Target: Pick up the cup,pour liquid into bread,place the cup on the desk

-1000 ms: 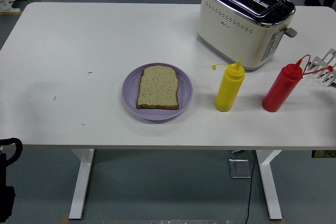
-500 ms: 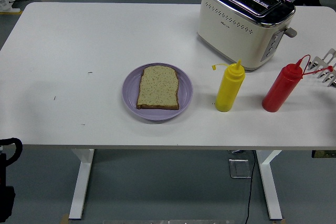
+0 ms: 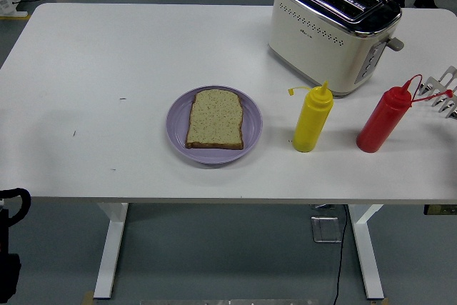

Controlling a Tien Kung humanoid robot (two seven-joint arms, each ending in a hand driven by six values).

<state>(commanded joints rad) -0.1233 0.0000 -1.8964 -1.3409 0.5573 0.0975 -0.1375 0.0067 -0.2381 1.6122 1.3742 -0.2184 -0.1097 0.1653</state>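
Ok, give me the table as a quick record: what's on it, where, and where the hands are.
plate: purple plate, table centre
bread: one slice lying flat on the plate
yellow bottle: upright, right of the plate, cap off its tip
red bottle: upright, right of the yellow one, cap off its tip
toaster: cream toaster, far right, slots empty
right hand: not in view
left hand: not in view
cup: none visible

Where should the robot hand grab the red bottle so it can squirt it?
Probably around the wide middle of the red bottle, coming from the right. The bottle stands upright, narrows to a thin nozzle, and the yellow bottle stands clear on its left.
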